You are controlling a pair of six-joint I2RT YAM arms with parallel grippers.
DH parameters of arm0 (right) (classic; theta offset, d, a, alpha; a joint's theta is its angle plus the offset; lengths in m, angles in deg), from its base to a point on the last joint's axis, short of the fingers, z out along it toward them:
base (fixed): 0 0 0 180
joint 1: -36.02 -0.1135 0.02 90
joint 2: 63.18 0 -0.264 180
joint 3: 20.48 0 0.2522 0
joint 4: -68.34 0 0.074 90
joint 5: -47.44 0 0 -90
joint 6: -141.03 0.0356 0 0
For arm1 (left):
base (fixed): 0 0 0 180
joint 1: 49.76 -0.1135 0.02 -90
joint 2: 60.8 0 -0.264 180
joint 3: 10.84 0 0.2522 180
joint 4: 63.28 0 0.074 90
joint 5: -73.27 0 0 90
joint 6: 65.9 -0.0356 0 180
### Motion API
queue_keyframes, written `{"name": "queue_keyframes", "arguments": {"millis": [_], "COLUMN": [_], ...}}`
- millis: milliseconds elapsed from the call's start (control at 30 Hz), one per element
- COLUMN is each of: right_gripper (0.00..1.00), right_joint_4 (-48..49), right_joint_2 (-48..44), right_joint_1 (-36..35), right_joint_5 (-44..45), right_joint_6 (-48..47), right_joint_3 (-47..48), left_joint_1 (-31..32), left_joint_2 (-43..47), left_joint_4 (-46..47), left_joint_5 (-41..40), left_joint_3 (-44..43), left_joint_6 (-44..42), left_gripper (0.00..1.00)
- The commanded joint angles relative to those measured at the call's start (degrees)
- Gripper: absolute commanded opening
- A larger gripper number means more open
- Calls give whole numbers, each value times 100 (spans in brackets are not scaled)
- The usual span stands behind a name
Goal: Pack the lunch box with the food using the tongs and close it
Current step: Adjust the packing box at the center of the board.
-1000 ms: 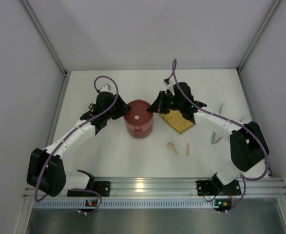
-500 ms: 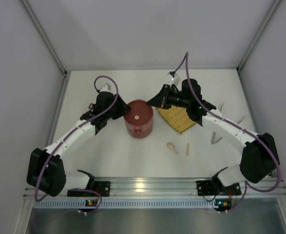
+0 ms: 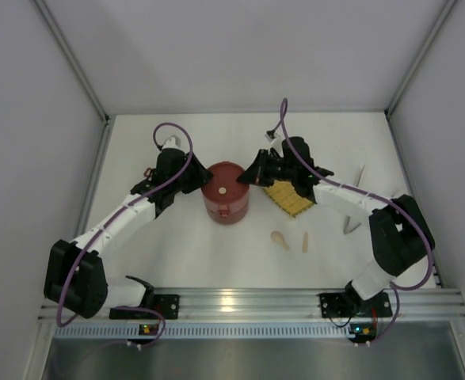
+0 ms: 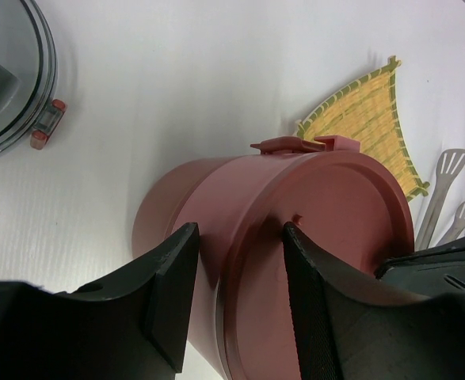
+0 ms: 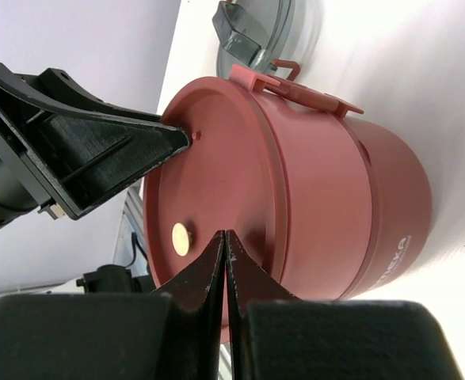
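The maroon lunch box point(image 3: 225, 199) stands closed in the middle of the table, its flat lid with the pale dot on top. My left gripper point(image 3: 201, 179) is partly open over its left rim point(image 4: 240, 229), one finger on the outer wall and the other on the lid. From the right, my right gripper point(image 3: 247, 178) is shut and empty, its tips point(image 5: 225, 234) resting on the lid point(image 5: 216, 182) near the dot. The silvery tongs point(image 3: 351, 225) lie at the right, partly under my right arm. No food shows.
A yellow woven mat point(image 3: 290, 199) lies right of the box, under my right arm. A beige spoon point(image 3: 280, 238) and stick point(image 3: 304, 241) lie in front of it. A round clear lid point(image 4: 14, 87) lies on the table left of the box, under my left arm.
My right arm rose and swung outward half a second ago, then came back down with its tips on the lid. The left arm and the box have not moved.
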Motion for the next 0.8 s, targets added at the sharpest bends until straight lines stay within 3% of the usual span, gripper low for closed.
{"name": "queue_keyframes", "arguments": {"millis": [0,167,300,400,567,767], "right_gripper": [0,0,18,23,23,21], "right_joint_4": [-296,-163,-682,-533,184,495], "right_joint_2": [-215,-1092,-1874,-2219,-2290,-2194], "right_joint_1": [59,24,-221,-729,-1408,-1813], "right_joint_5": [320,275,653,916,1681,2498], "right_joint_6": [-320,-371,-574,-530,-347,-503], "right_joint_3": [-18,-79,-288,-913,-1931,-2075], "left_joint_1": [3,3,-6,3,3,-6], "left_joint_2": [-265,-230,-239,-256,-300,-283], "left_joint_4": [-745,-763,-745,-719,-649,-675], "left_joint_5": [-173,-199,-173,-191,-156,-173], "left_joint_3": [85,94,94,112,138,103], "left_joint_6": [-166,-175,-149,-114,-70,-96], "left_gripper": [50,50,50,50,50,50]}}
